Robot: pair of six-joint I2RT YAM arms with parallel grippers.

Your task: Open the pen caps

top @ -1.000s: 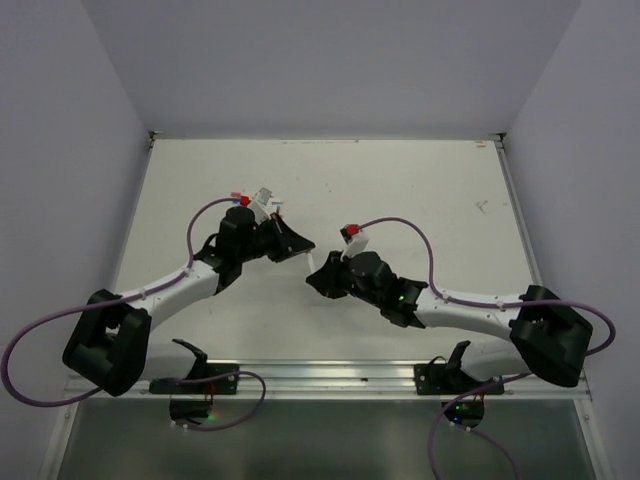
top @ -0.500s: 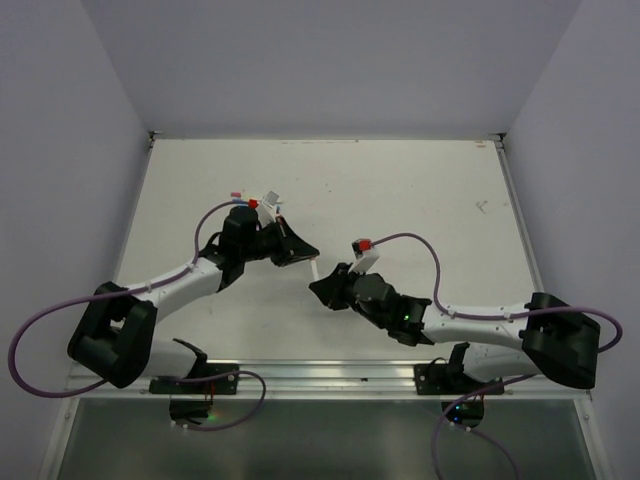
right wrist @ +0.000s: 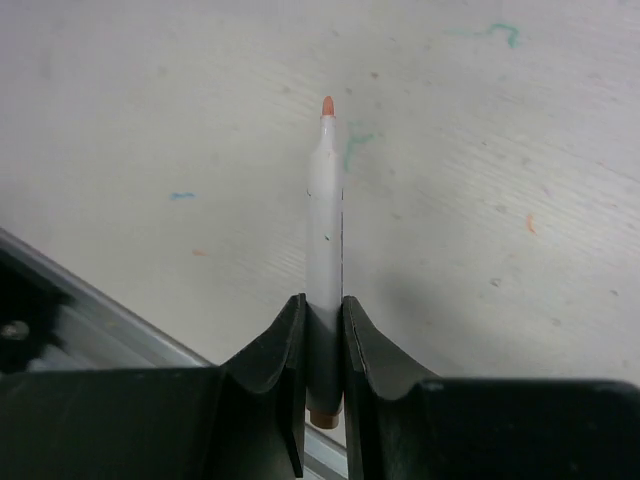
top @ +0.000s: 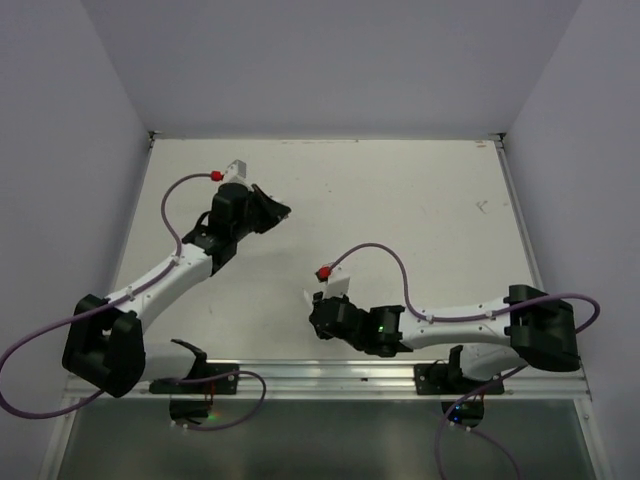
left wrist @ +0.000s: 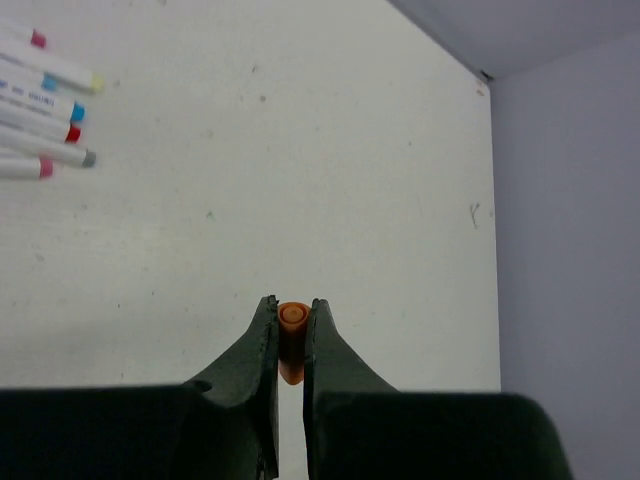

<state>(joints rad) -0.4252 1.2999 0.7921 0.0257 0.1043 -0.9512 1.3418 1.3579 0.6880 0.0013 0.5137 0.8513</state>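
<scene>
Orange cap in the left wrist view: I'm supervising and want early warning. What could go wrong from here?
The orange cap sits pinched at the left gripper's tips; it could slip out and roll across the table. The right gripper holds the uncapped pen by its rear end, so the long barrel could pivot, and its bare tip could smear ink on the table.

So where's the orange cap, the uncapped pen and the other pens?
orange cap (left wrist: 293,318): left wrist view, its round end.
uncapped pen (right wrist: 324,230): right wrist view, mid barrel.
other pens (left wrist: 40,103): left wrist view, several barrels.

Pens far left; tabletop seemingly open.
</scene>
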